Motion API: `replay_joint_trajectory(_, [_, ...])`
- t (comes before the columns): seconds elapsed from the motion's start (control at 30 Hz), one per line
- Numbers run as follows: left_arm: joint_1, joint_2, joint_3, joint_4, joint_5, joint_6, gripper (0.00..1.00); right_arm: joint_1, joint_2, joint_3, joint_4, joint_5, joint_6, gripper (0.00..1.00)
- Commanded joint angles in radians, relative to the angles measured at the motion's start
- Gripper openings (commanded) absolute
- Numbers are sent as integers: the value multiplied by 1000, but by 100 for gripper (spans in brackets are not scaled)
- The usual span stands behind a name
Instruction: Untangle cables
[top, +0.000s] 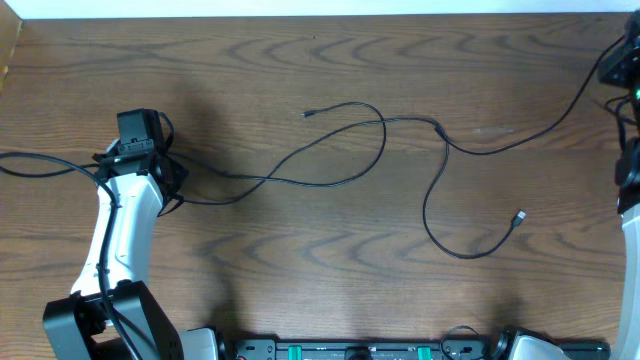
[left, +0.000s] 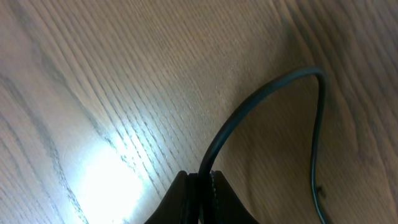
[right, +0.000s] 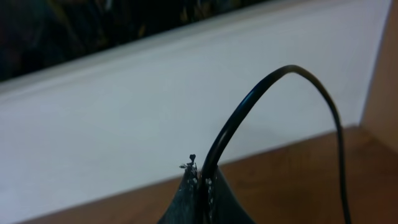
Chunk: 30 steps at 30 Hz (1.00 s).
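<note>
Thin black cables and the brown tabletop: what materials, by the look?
Thin black cables: likely rubber or PVC jacket, smooth, semi-matte; they lie in loose loops. Brown tabletop: wood or wood-look laminate, satin; grain lines and soft glare show.

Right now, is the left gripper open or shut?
Shut. In the left wrist view the left gripper is clamped on a black cable, with just the cable between its jaws.

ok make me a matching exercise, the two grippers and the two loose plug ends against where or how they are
Things
1 left gripper
2 right gripper
3 pale-tipped plug
4 dark plug

Places or states
a loose, near the middle
b shut on a black cable, far right
c loose, right of middle
d shut on a black cable, left side

Pairs: 1-d, 2-b, 3-c, 4-a
</note>
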Motion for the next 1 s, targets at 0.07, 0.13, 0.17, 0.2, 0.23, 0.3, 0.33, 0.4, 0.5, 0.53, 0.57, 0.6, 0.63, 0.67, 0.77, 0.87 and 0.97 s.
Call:
replay_joint_trajectory(0.07, [2, -6, 19, -4, -10, -9, 8, -60, 11, 101, 55, -67, 128, 1])
replay_joint_trajectory(0.13, [2, -6, 19, -4, -10, -9, 8, -85, 16, 121, 63, -90, 124, 1])
replay_joint_trajectory(0.17, [2, -6, 19, -4, -10, -9, 8, -95, 20, 124, 70, -80, 95, 1])
replay_joint_trajectory(0.2, [2, -6, 19, -4, -10, -9, 8, -106, 31, 124, 77, -38, 1, 1])
replay_joint_trajectory(0.23, [2, -6, 19, -4, -10, -9, 8, -108, 37, 124, 77, -10, -27, 1])
replay_joint_trajectory(0.3, [2, -6, 19, -4, -10, -9, 8, -108, 61, 124, 76, 108, -79, 1])
replay_joint_trajectory(0.33, [2, -6, 19, -5, -10, -9, 8, -108, 81, 124, 76, 175, -96, 1])
replay_joint_trajectory(0.4, [2, -6, 19, -5, -10, -9, 8, -108, 122, 124, 74, 227, -119, 1])
replay_joint_trajectory(0.5, [2, -6, 19, -5, -10, -9, 8, -108, 208, 124, 61, 233, -149, 1])
replay_joint_trajectory(0.53, [2, -6, 19, -5, -10, -9, 8, -108, 234, 124, 52, 227, -144, 1])
replay_joint_trajectory(0.57, [2, -6, 19, -5, -10, -9, 8, -106, 262, 124, 37, 212, -126, 1])
replay_joint_trajectory(0.6, [2, -6, 19, -5, -10, -9, 8, -104, 289, 124, 24, 187, -106, 1])
replay_joint_trajectory(0.63, [2, -6, 19, -8, -10, -9, 8, -103, 311, 124, 17, 149, -91, 1])
replay_joint_trajectory(0.67, [2, -6, 19, -9, -10, -9, 8, -103, 333, 124, 12, 99, -84, 1])
replay_joint_trajectory(0.77, [2, -6, 19, -11, -10, -9, 8, -100, 372, 126, 21, -37, -53, 1])
replay_joint_trajectory(0.87, [2, -6, 19, -12, -10, -9, 8, -93, 374, 133, 59, -118, -16, 1])
replay_joint_trajectory(0.97, [2, -6, 19, -11, -9, -9, 8, -92, 371, 192, 75, -220, -5, 1])
